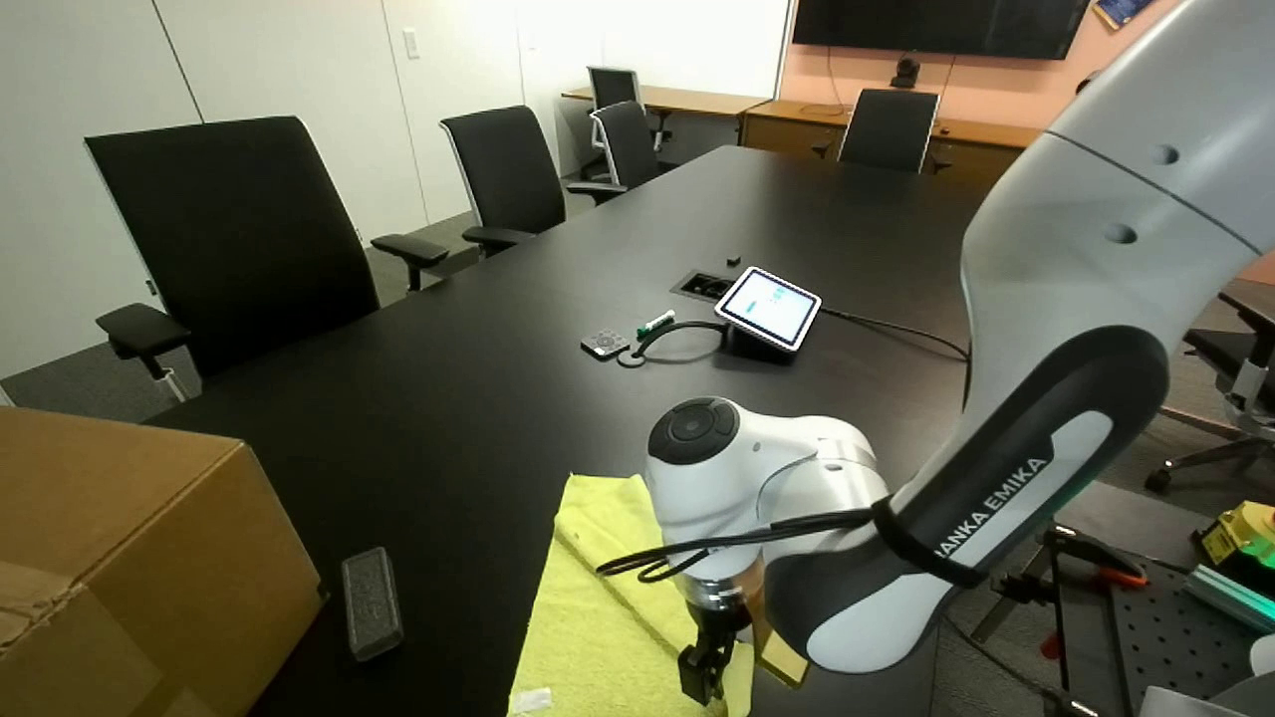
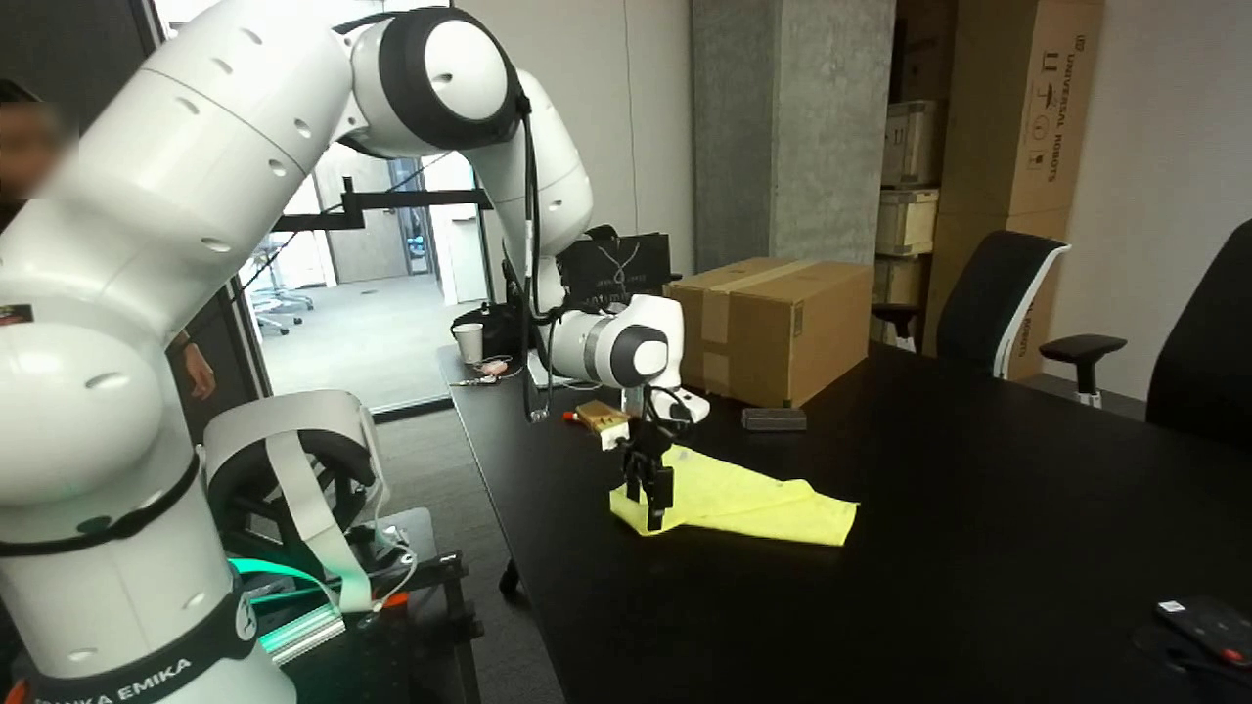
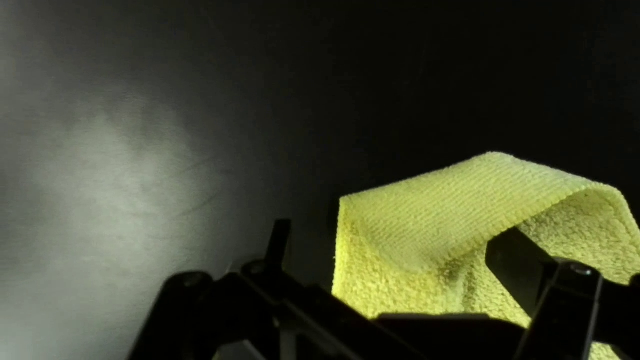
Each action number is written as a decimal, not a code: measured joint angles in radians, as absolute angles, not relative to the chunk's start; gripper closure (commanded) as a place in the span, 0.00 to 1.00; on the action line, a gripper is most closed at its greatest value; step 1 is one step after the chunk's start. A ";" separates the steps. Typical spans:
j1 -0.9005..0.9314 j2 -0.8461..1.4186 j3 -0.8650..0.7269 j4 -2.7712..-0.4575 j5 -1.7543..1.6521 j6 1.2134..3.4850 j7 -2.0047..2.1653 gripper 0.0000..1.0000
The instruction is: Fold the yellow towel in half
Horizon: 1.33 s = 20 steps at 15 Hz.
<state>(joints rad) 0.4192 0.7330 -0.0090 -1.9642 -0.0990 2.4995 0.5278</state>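
The yellow towel [image 1: 588, 607] lies on the dark table, wrinkled, with a raised crease along it. In an exterior view it [image 2: 763, 508] also shows beyond and beside the gripper. In the wrist view the near part of the towel [image 3: 440, 215] has an edge curled over as a raised flap. My gripper [image 3: 397, 250] is open, its fingers wide apart. One finger is over bare table beside the towel; the other is at the flap's edge, its tip partly hidden there. The gripper is low over the towel's end in both exterior views [image 1: 705, 675] [image 2: 650, 499].
A large cardboard box [image 1: 149, 558] and a dark eraser-like block [image 1: 371, 602] are beside the towel. A wooden block [image 2: 600, 418] lies close behind the gripper, near the table edge. A tablet [image 1: 769, 308] with a cable stands farther along the table. A remote [image 2: 1211, 631] lies at the side.
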 measured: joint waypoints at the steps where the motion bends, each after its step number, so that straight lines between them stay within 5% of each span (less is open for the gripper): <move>1: 0.425 0.733 -0.014 -1.966 -0.100 2.501 0.533 0.00; 3: 0.436 0.733 -0.022 -1.968 -0.102 2.502 0.541 0.04; 4: 0.441 0.733 -0.023 -1.968 -0.103 2.501 0.544 0.24; 6: 0.448 0.733 -0.023 -1.969 -0.104 2.500 0.548 0.32; 13: 0.458 0.728 -0.024 -1.969 -0.104 2.493 0.554 0.88; 17: 0.458 0.720 -0.027 -1.967 -0.110 2.480 0.555 1.00; 20: 0.458 0.711 -0.028 -1.966 -0.111 2.466 0.555 0.96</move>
<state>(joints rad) 0.4578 0.7105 -0.0284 -1.9661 -0.1108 2.4660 0.5551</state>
